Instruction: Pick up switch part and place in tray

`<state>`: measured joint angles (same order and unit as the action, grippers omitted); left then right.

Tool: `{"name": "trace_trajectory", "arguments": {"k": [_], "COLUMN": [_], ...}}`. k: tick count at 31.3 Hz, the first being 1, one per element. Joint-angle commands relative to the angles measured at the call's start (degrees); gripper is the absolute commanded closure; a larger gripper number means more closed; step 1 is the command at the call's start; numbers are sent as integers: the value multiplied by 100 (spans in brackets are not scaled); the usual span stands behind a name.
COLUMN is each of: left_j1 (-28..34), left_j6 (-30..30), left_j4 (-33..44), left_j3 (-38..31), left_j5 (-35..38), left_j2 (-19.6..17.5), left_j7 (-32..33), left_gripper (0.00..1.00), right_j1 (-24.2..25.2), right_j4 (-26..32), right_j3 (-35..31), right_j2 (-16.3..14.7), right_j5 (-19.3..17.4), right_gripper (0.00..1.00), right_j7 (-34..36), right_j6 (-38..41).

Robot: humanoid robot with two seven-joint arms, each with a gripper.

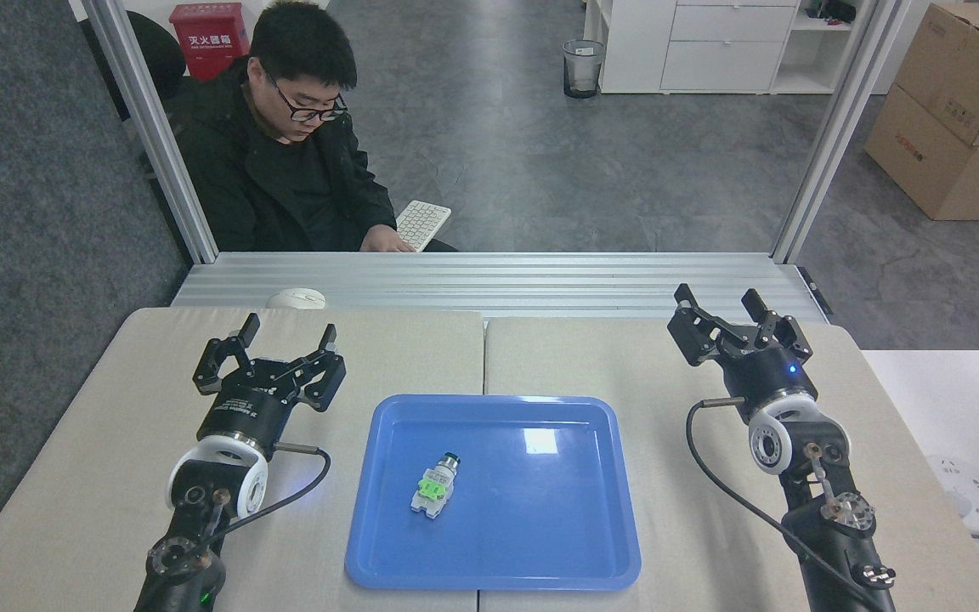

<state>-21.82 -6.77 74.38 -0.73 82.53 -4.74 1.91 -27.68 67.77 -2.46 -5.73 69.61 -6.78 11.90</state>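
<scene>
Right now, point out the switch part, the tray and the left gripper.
switch part [432, 490], head view, on its green middle.
tray [540, 510], head view, on its bare floor.
left gripper [285, 336], head view, midway between its fingertips.

A person in a dark jacket and glasses [285, 161] sits beyond the table's far edge, one hand on a white keyboard [422, 224]. A white computer mouse [296, 298] rests on the ribbed metal ledge [540, 285] just behind the beige padded tabletop [158, 408]. Two slanted aluminium posts [829, 127] frame the scene. Further back stand a red box with white lettering [210, 28], a mesh waste bin [583, 68] beside white drawers [727, 42], and stacked cardboard boxes [961, 110] at far right. A white power strip [961, 497] lies on the white surface at right
</scene>
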Motion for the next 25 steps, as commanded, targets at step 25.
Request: {"name": "trace_trajectory", "arguments": {"k": [25], "left_j1": [125], "left_j6": [53], "left_j4": [270], "left_j3": [-938], "left_j5": [-202], "left_j2": [-106], "left_j7": [-165], "left_gripper": [1], "right_j1": [0], "right_j4": [0], "right_j3": [0], "right_j2": [2], "right_j5": [0], "right_gripper": [0], "right_j7": [2], "right_j6": [-4]}}
